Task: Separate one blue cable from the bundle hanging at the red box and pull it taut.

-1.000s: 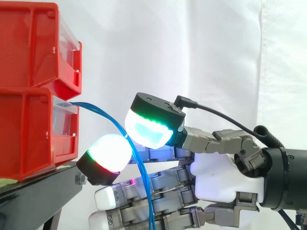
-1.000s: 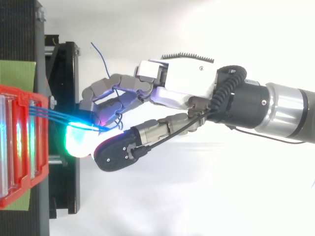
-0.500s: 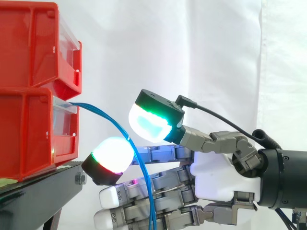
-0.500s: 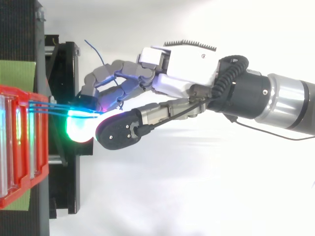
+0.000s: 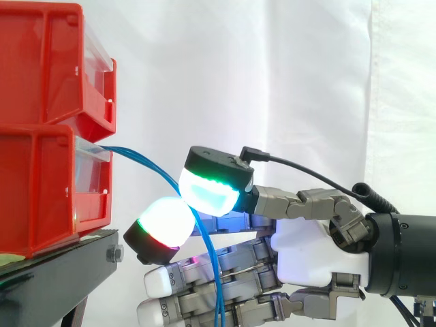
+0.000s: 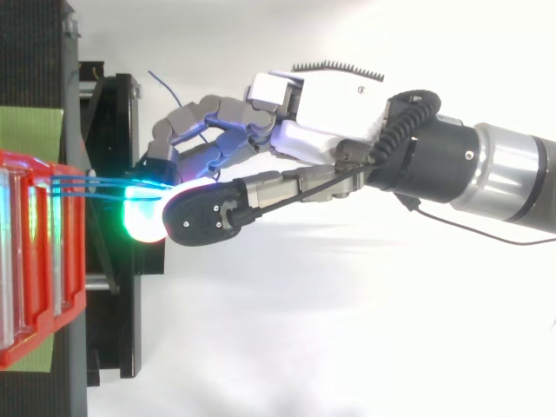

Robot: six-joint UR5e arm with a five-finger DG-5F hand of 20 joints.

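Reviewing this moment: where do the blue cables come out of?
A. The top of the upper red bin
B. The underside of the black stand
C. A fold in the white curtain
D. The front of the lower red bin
D: in the side view the blue cables emerge at the upper front of the lower red bin, just beneath the upper red bin, then arc downward.

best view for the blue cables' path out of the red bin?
Side view: the blue cables arc out of the lower red bin and hang past the hand. Top view shows them as short straight strands.
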